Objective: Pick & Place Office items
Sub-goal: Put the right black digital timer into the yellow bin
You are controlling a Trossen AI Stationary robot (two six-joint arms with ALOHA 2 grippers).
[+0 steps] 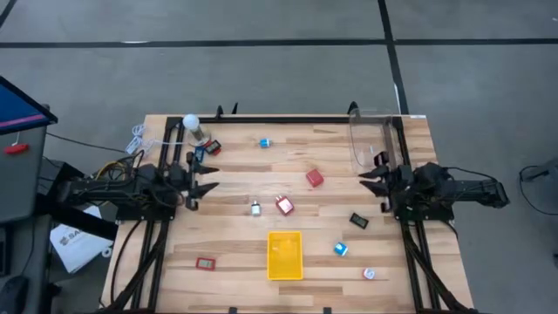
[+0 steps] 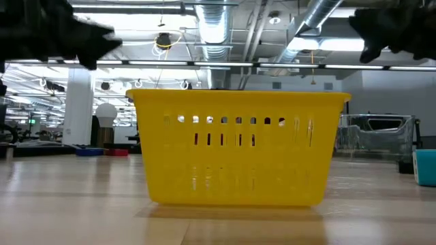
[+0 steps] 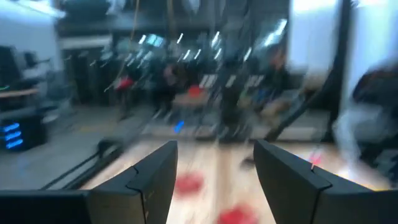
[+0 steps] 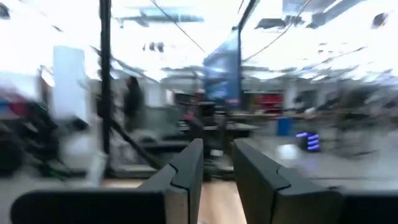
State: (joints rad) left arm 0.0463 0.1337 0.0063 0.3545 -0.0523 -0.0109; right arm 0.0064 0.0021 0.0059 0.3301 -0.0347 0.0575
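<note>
Nine or so office items [image 1: 284, 206] are lying loose around yellow tray [image 1: 284, 255]. Left gripper [image 1: 209, 177] is hovering half-open, empty; right gripper [image 1: 366, 175] is slightly open. Advice: descend squarely over one piece.

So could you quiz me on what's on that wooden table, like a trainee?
1. True or false: the yellow rectangular plastic tray already holds a red block.
2. Which gripper has its fingers wider apart: left gripper or right gripper?
3. What stands at the table's far left corner?

Key: 1 false, nothing shows in it. 2 left; the right is only slightly open. 3 a white ball on a metal stand.
</note>
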